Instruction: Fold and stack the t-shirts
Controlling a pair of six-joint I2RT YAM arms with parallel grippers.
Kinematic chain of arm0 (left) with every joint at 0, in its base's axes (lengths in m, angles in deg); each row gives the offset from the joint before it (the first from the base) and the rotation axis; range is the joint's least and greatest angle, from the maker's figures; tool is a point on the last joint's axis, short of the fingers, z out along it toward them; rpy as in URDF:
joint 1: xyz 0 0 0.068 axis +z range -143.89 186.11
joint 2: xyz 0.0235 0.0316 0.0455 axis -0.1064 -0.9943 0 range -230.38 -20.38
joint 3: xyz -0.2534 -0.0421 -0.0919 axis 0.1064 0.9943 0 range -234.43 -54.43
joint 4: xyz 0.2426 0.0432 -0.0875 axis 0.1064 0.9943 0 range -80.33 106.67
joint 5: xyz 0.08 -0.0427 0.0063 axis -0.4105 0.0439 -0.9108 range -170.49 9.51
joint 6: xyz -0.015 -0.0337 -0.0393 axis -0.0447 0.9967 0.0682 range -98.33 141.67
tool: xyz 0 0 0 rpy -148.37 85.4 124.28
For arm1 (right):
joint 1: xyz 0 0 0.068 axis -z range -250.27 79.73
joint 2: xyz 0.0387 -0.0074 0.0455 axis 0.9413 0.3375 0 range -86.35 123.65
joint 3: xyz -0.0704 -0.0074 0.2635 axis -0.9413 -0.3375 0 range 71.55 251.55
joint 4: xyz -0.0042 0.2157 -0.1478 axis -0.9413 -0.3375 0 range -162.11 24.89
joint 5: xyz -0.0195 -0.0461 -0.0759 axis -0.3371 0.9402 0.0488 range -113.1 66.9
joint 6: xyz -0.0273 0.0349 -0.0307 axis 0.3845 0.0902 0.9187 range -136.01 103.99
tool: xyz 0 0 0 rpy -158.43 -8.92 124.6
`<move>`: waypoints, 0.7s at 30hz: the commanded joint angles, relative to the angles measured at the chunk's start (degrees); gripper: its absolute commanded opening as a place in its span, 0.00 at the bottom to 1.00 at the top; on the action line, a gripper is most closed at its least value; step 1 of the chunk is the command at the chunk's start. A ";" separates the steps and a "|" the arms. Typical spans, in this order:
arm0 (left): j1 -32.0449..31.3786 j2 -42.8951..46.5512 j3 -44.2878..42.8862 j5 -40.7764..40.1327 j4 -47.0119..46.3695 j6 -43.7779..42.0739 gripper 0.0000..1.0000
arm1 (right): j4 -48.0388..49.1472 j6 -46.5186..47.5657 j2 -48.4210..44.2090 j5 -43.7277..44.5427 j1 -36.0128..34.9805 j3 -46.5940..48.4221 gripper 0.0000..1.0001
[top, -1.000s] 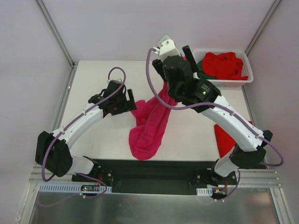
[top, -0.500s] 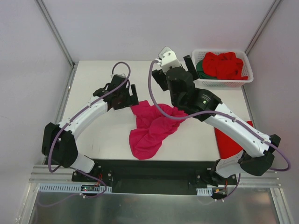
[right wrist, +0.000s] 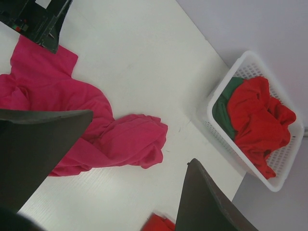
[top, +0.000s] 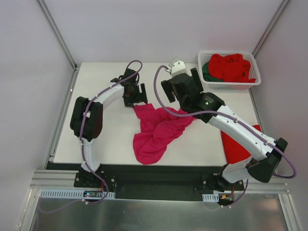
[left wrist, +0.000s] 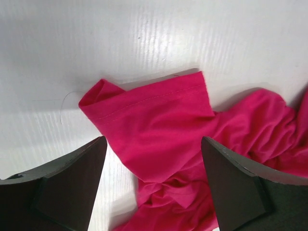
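The stitched hem of the magenta-pink t-shirt (left wrist: 159, 120) is shown only by the left wrist view, under the wide-spread left gripper (left wrist: 153, 140). The right gripper (right wrist: 142, 137) is likewise spread, empty.

A pink shirt (right wrist: 82, 130) lies crumpled on the table (right wrist: 144, 62). A white basket (right wrist: 230, 148) holds a red shirt (right wrist: 257, 120) and a green shirt (right wrist: 223, 108).

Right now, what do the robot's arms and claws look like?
Both arms, the left arm and the right arm, have white tube sections with chunky black joints. A thin purple cable loops along each. The left gripper and right gripper are black, each with two flat, wedge-shaped fingers.
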 commanded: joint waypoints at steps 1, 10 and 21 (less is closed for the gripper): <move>-0.13 -0.16 -0.95 1.64 1.85 -1.02 0.79 | 0.16 -2.44 -3.49 -1.52 0.49 0.43 0.96; -0.04 -3.06 -2.01 1.02 3.43 -1.28 0.80 | -0.72 -2.18 -2.26 -3.19 0.58 2.01 0.96; -0.21 -3.06 1.24 0.15 4.92 0.39 0.80 | -2.21 -2.18 0.11 -4.07 0.58 3.16 0.96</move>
